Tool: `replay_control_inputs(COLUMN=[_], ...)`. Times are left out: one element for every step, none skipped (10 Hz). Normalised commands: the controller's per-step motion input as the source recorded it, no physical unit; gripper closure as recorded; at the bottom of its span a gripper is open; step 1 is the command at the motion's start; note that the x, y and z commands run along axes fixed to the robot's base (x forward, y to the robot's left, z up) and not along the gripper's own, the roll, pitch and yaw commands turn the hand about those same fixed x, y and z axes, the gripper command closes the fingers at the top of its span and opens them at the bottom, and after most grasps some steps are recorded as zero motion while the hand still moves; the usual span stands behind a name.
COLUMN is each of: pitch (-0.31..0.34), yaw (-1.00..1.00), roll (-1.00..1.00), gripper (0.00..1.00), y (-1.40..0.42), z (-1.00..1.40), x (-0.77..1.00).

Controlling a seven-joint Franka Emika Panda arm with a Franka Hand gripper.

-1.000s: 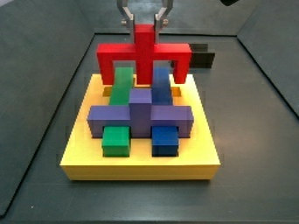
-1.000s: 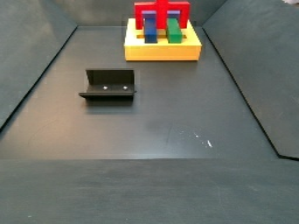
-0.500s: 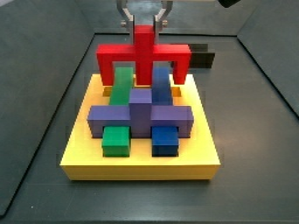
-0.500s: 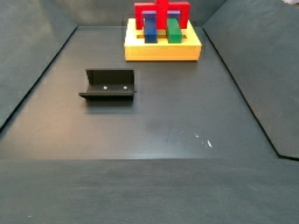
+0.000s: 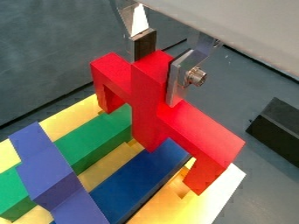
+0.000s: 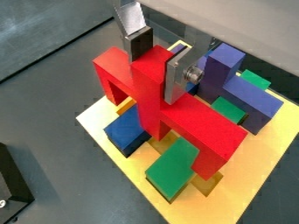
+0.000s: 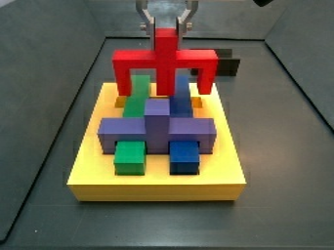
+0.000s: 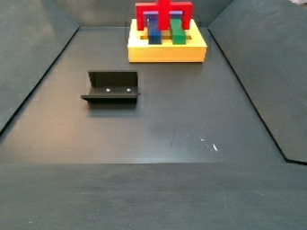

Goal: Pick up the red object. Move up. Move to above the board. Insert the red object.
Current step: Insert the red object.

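The red object [image 7: 164, 63] hangs over the far end of the yellow board [image 7: 156, 184], its two legs straddling the green bar [image 6: 176, 166] and the blue bar [image 6: 122, 129]. My gripper [image 7: 164, 20] is shut on its upright stem, with the fingers [image 5: 184, 74] pressed on both sides in both wrist views [image 6: 138, 45]. The leg tips sit close above the board's surface [image 5: 70, 114]; I cannot tell whether they touch. The purple cross block [image 7: 156, 127] sits in the board nearer the front. In a side view the red object [image 8: 164, 16] stands over the board [image 8: 166, 52] at the far end of the floor.
The fixture [image 8: 111, 87] stands on the dark floor, apart from the board, and shows partly behind the red object [image 7: 228, 66]. Dark walls rise along both sides of the floor. The front ends of the green [image 7: 128, 156] and blue [image 7: 186, 156] bars sit in the board's front slots.
The red object and the gripper have shifted slightly to the right over the board. Nothing else has moved.
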Motion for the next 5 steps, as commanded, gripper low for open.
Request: replay_control_inputs(pitch=[-0.023,0.0,0.051,0.043,0.063], yaw=[-0.06,-0.03,0.0,0.0,0.0], roll=[0.07,0.02,0.0,0.0,0.0], gripper=[1.0,1.0,1.0,1.0,1.0], y=[0.13,0.02,0.0,0.0,0.0], z=[-0.33,-0.03,0.1,0.09,0.11], x=[-0.21,-0.09,0.0,0.0,0.0])
